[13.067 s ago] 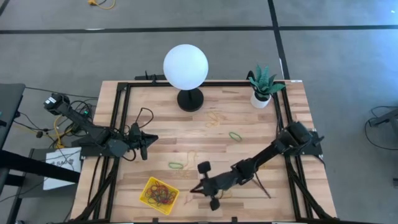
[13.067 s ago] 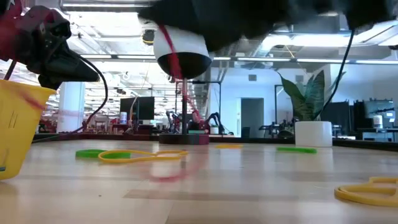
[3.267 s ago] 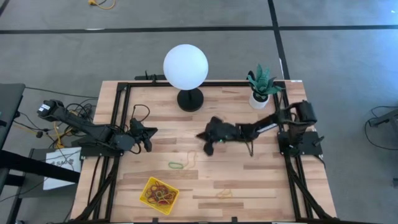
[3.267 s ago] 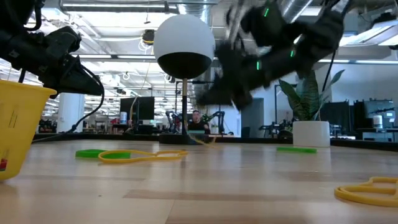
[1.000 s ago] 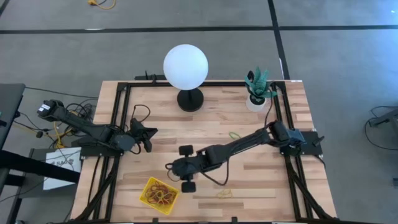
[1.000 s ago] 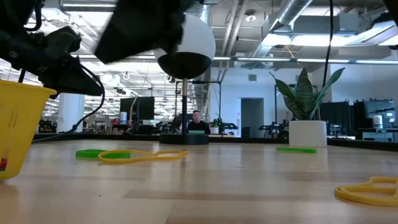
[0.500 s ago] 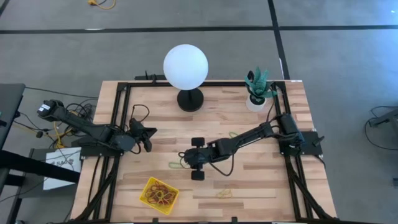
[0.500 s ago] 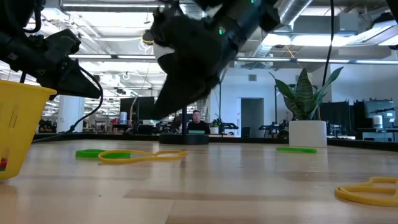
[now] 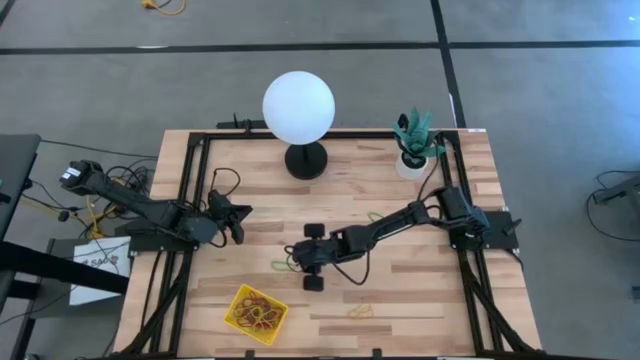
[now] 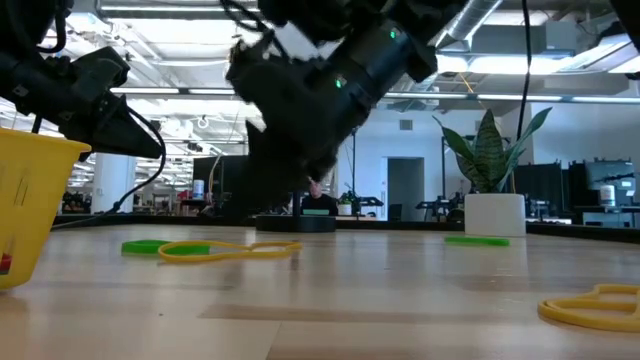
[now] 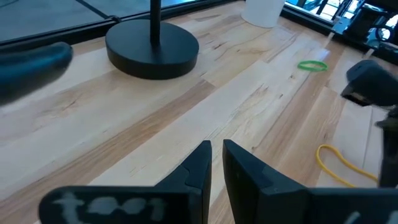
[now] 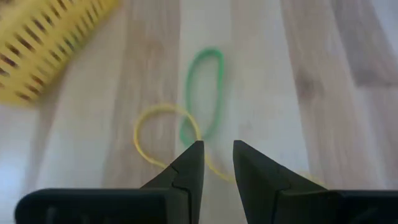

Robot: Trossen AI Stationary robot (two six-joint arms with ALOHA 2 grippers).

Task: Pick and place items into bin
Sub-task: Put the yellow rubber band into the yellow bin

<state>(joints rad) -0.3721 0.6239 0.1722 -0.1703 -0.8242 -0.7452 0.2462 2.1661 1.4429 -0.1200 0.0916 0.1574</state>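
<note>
Right end effector [image 12: 216, 163]: fingers slightly apart, empty, over crossed green rubber band [image 12: 204, 93] and yellow rubber band [image 12: 155, 140] on desk [image 9: 400, 290]. Yellow bin [image 9: 256, 313], bands inside, near front edge. Left end effector [image 11: 215, 163]: nearly together, empty, at left side.

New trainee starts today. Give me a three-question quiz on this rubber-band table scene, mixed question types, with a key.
1. True or false: the yellow bin already holds rubber bands.
2. Which gripper hangs over the green band and yellow band that cross each other: A) left gripper B) right gripper?
3. Fill in: the white globe lamp stands at the table's far edge, beside the potted ____.

Key: 1 true; 2 B; 3 plant.
</note>
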